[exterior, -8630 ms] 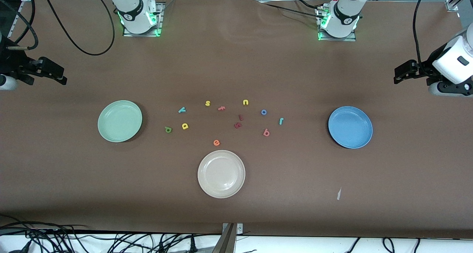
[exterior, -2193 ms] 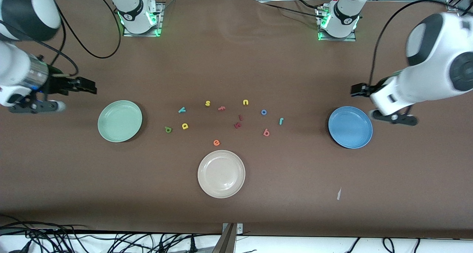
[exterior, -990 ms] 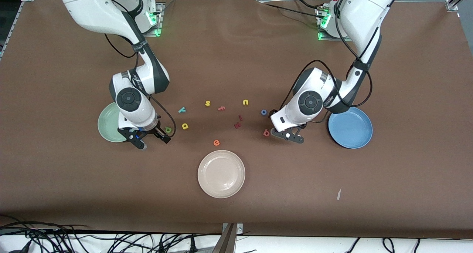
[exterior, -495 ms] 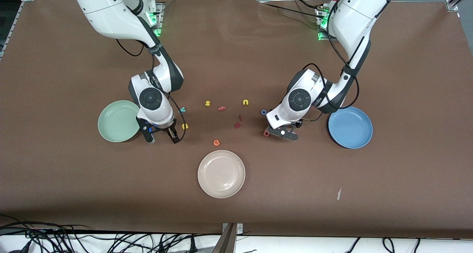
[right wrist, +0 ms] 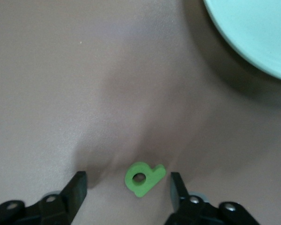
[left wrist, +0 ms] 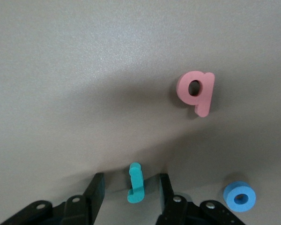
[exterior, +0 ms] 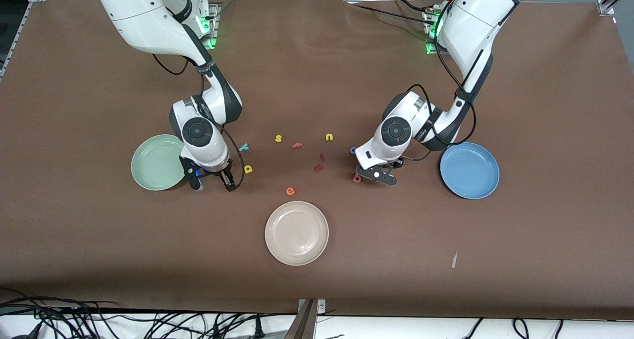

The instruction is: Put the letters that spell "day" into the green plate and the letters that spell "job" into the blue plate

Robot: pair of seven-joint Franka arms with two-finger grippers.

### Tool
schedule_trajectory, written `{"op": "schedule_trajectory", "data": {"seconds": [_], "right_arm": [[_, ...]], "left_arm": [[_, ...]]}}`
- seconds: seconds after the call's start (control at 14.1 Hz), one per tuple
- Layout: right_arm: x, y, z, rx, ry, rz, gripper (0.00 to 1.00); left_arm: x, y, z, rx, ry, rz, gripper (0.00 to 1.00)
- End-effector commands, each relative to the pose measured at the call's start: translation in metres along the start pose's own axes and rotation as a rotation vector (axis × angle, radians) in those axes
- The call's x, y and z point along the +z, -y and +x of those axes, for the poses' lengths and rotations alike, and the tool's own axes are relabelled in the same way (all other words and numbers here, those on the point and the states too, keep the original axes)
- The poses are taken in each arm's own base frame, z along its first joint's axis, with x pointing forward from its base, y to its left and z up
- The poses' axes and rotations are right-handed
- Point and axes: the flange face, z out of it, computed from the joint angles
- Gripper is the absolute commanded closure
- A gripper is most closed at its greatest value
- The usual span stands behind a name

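My left gripper (left wrist: 130, 185) is down at the table with the teal j (left wrist: 136, 183) between its fingers; gaps show on both sides, so it is open. The pinkish-red b (left wrist: 196, 91) and blue o (left wrist: 240, 196) lie close by. The right gripper (right wrist: 126, 183) straddles the green d (right wrist: 143, 178), open, with neither finger touching it. In the front view the left gripper (exterior: 376, 173) hides the j, and the right gripper (exterior: 213, 183) hides the d beside the green plate (exterior: 156, 163). The yellow a (exterior: 248, 169) and teal y (exterior: 244, 146) lie near it. The blue plate (exterior: 469, 170) holds nothing.
A cream-white plate (exterior: 296, 233) sits nearer the front camera. The loose letters between the arms are a yellow s (exterior: 278, 139), a yellow u (exterior: 329, 137), an orange e (exterior: 290, 191), a pinkish f (exterior: 296, 144) and dark red letters (exterior: 319, 167). A paper scrap (exterior: 453, 259) lies nearer the front camera than the blue plate.
Both arms swung in from the table ends and came down over the letters. In the last second each gripper settled around its letter and its fingers narrowed.
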Motion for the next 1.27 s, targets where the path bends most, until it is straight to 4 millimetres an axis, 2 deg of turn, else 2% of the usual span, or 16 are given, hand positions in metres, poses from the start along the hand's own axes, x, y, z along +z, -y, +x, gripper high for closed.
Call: {"op": "schedule_trajectory", "data": {"seconds": [0.0,0.14,0.21,0.35,0.42,0.57,0.64,0.85,0.92,1.06,1.2], "right_arm": [[-0.002,-0.005,0.002,0.02,0.0,0.014,0.6],[-0.002,-0.005,0.003,0.02,0.0,0.014,0.77],[-0.002,-0.005,0.003,0.02,0.0,0.014,0.85],[-0.009,-0.001,0.004,0.005,-0.002,0.023,1.0],[-0.017,0.001,0.005,-0.008,-0.004,0.033,1.0],[-0.034,0.001,0.01,-0.04,-0.01,0.023,1.0],[-0.047,-0.001,0.021,-0.078,-0.019,0.005,1.0],[-0.078,-0.015,0.067,-0.184,0.008,-0.047,1.0],[-0.082,-0.022,0.083,-0.221,0.034,-0.068,1.0],[-0.082,-0.039,0.115,-0.29,0.068,-0.091,1.0],[-0.067,-0.062,0.142,-0.341,0.081,-0.101,1.0]], "left_arm": [[0.003,-0.001,-0.005,-0.006,-0.007,0.034,0.68],[0.003,0.0,-0.005,-0.013,-0.007,0.034,0.88],[0.003,0.0,-0.005,-0.016,-0.007,0.034,0.94],[0.003,0.003,-0.005,-0.026,-0.007,0.033,0.98],[0.003,0.004,-0.004,-0.026,-0.007,0.032,1.0],[-0.013,0.018,0.002,-0.043,-0.021,0.026,1.0],[-0.025,0.028,0.003,-0.055,-0.015,0.028,1.0],[-0.063,0.077,0.002,-0.004,0.038,-0.002,1.0],[-0.073,0.101,0.001,0.025,0.043,-0.015,1.0],[-0.084,0.151,-0.005,0.068,0.07,-0.024,1.0],[-0.083,0.196,-0.011,0.112,0.09,-0.034,1.0]]}}
